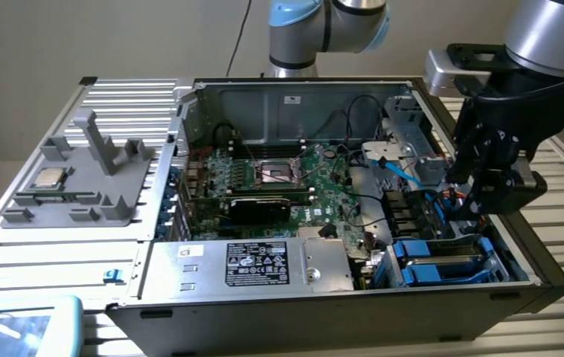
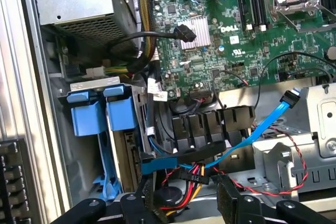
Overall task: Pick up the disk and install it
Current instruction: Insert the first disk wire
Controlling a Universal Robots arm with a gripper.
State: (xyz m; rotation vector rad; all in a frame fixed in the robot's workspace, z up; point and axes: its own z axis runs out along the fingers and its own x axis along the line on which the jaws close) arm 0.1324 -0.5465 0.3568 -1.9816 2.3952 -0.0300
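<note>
Claw (image 2: pixel 186 200) gapes empty above tangled cables (image 2: pixel 184 174); blue drive frames (image 2: pixel 86 119) sit half hidden in their bay.

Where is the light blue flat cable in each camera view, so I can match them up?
Exterior view: the light blue flat cable slants inside the open case, toward the exterior view's right of the green motherboard.
Wrist view: the cable runs from its connector across the black slotted bracket, next to the motherboard.
Shared landmark: the blue drive brackets.
</note>
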